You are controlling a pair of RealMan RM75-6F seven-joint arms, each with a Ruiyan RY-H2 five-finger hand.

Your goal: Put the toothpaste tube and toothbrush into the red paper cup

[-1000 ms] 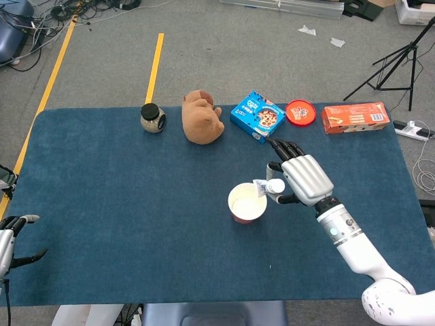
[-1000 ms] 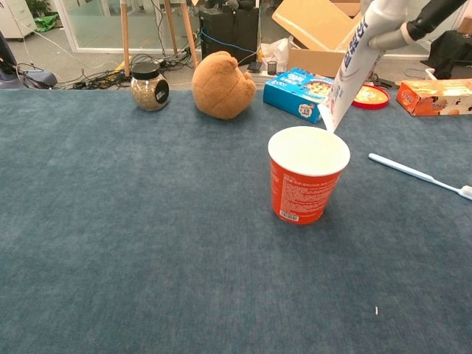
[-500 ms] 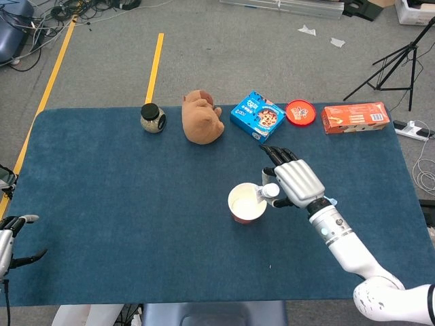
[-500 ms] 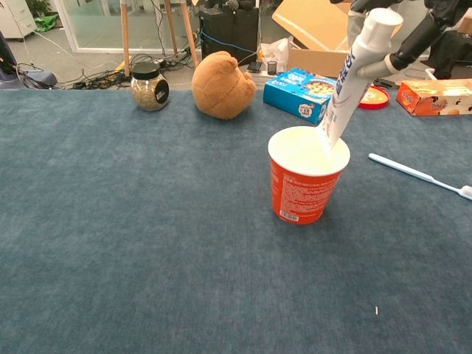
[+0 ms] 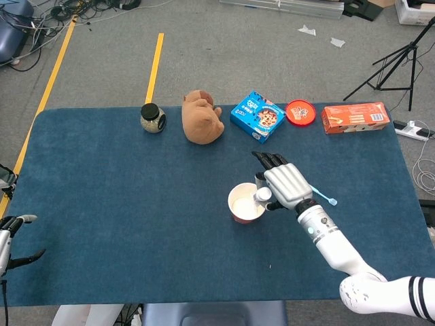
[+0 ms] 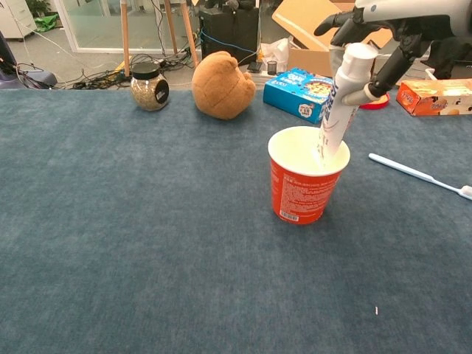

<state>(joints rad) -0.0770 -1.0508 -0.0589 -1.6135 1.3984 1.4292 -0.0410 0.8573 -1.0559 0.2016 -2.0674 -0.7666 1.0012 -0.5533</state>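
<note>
Lower now than a second ago, the toothpaste tube (image 6: 338,110) stands tilted with its flat end inside the red paper cup (image 6: 305,186), cap up, pinched by the right hand (image 5: 284,188). Next comes the toothbrush (image 6: 420,175), lying flat beside the cup toward the table's right edge (the left hand (image 5: 8,231) idles, holding nothing, at the far left).

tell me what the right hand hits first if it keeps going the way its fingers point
Probably the blue snack box: in the head view the right hand points up-table toward it. Depth is unclear; the hand may pass above it.
</note>
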